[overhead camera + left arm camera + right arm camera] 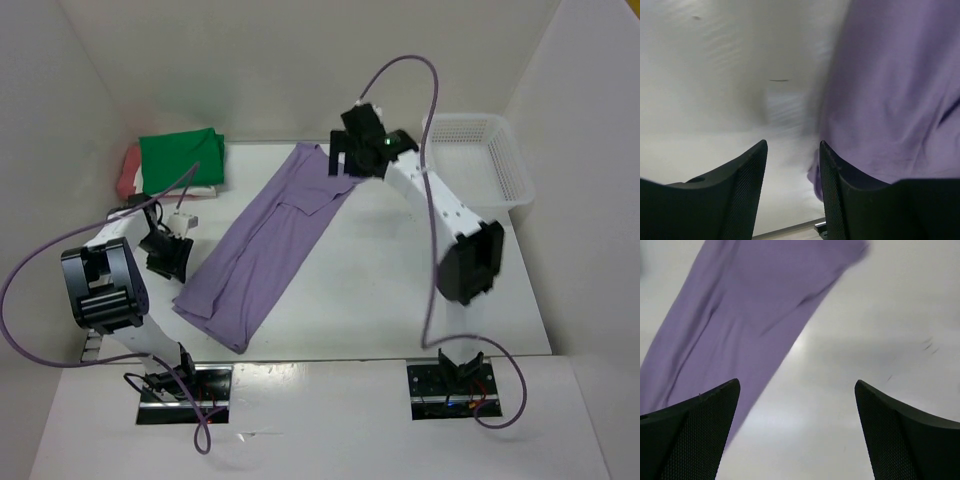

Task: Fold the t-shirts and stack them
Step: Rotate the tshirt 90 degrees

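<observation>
A lavender-purple t-shirt (265, 245) lies as a long folded strip, diagonal across the table's middle. A bright green t-shirt (180, 158) sits folded at the back left, on top of a salmon-red one (128, 170) whose edge peeks out at its left. My left gripper (168, 255) hovers just left of the lavender strip's near end. In the left wrist view the left gripper (792, 145) stands open over bare table, with the lavender shirt (890, 90) beside its right finger. My right gripper (348, 155) is over the strip's far end. The right gripper (797, 382) is wide open and empty above the lavender shirt (740, 305).
A white mesh basket (515, 170) stands at the back right corner. White walls close in the table at the back and both sides. Both arm bases are bolted at the near edge.
</observation>
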